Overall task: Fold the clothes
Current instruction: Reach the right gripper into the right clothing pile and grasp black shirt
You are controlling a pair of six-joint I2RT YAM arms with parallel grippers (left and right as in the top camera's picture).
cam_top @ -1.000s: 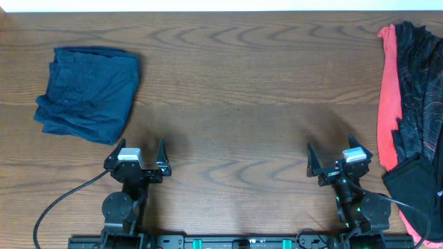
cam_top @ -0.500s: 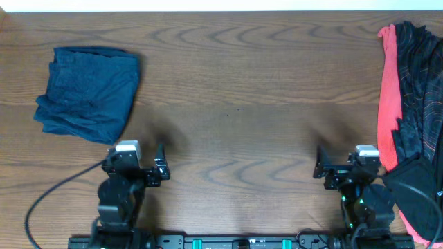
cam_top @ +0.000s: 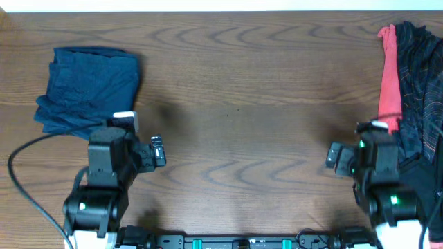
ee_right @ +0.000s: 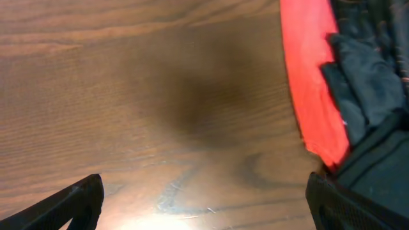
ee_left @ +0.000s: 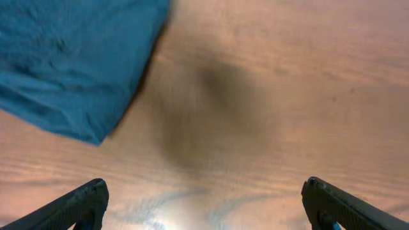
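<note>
A folded dark blue garment (cam_top: 86,90) lies at the table's left; its corner shows in the left wrist view (ee_left: 70,57). A pile of red and black clothes (cam_top: 412,111) lies along the right edge, and also shows in the right wrist view (ee_right: 339,83). My left gripper (ee_left: 204,204) is open and empty above bare wood, just right of the blue garment. My right gripper (ee_right: 204,201) is open and empty above bare wood, with its right finger next to the pile's edge.
The wooden table (cam_top: 235,104) stretches between the two garments. A black cable (cam_top: 21,187) loops at the front left. The arm bases sit at the front edge.
The left gripper has risen a little, and the right has moved toward the red and black pile. Both grippers stay open.
</note>
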